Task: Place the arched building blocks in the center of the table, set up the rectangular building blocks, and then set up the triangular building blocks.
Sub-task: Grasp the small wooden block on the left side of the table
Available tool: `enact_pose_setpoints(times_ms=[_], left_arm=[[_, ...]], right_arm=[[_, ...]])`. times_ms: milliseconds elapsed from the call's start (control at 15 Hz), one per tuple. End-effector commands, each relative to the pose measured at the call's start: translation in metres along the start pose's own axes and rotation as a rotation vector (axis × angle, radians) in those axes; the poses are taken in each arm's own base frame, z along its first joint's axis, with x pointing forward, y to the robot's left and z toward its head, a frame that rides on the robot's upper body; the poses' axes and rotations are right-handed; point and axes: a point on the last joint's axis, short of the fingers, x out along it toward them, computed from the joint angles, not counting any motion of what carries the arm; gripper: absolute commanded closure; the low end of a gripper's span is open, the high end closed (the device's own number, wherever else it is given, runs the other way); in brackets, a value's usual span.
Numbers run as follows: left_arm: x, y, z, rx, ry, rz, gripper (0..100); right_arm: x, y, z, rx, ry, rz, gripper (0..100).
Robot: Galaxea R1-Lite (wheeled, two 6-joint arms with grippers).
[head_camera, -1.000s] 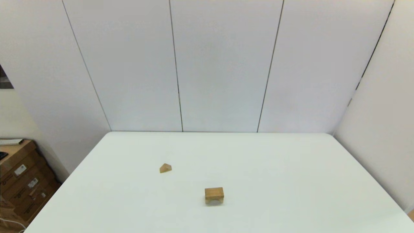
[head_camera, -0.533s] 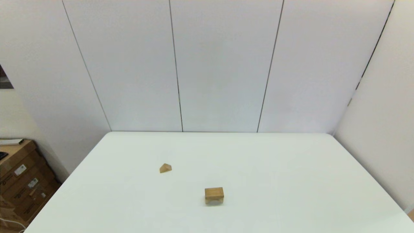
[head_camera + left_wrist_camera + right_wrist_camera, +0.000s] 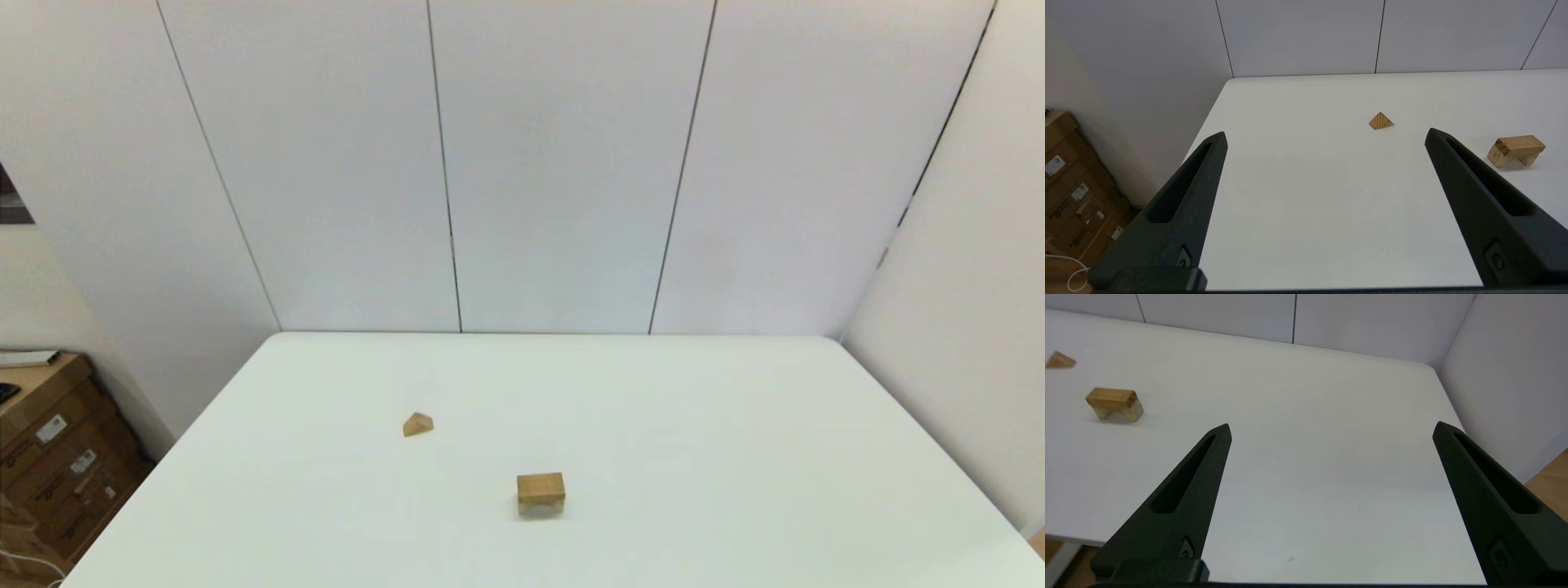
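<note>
Slab (image 3: 540, 486) flat atop arched block (image 3: 540, 505)

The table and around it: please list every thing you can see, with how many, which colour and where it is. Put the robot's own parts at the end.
table: one, white, fills the lower half of the head view.
arched block: one, tan wood, near the middle of the table, arch opening downward.
flat block: one, tan-brown wood, lying on top of the arched block.
triangular block: one, tan wood, alone on the table, left of the stack and farther back.
cardboard boxes: several, brown, on the floor left of the table.
wall panels: pale grey, behind the table.
left hand: one, black fingers, open, at the table's near left.
right hand: one, black fingers, open, at the near right.
</note>
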Motion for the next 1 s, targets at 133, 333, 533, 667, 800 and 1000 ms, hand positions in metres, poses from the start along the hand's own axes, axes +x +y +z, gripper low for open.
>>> enact_pose_setpoints(times_ms=[133, 333, 533, 667, 800, 1000], left_arm=[[0.0, 0.0, 0.0001, 0.0, -0.001, 0.0, 0], [0.0, 0.0, 0.0001, 0.0, -0.001, 0.0, 0], [0.0, 0.0, 0.0001, 0.0, -0.001, 0.001, 0], [0.0, 0.0, 0.0001, 0.0, -0.001, 0.0, 0], [0.0, 0.0, -0.0001, 0.003, 0.001, 0.0, 0], [0.0, 0.0, 0.0001, 0.003, -0.001, 0.0, 0]], right_arm=[[0.0001, 0.0, -0.0002, 0.008, 0.001, -0.001, 0], [0.0002, -0.0001, -0.0007, 0.035, 0.003, -0.006, 0], [0.0001, -0.0001, -0.0002, 0.035, 0.002, -0.007, 0], [0.0001, -0.0001, -0.0002, 0.035, 0.002, -0.007, 0], [0.0002, -0.0001, -0.0007, 0.035, 0.003, -0.007, 0], [0.0001, -0.0001, -0.0002, 0.035, 0.001, -0.006, 0]])
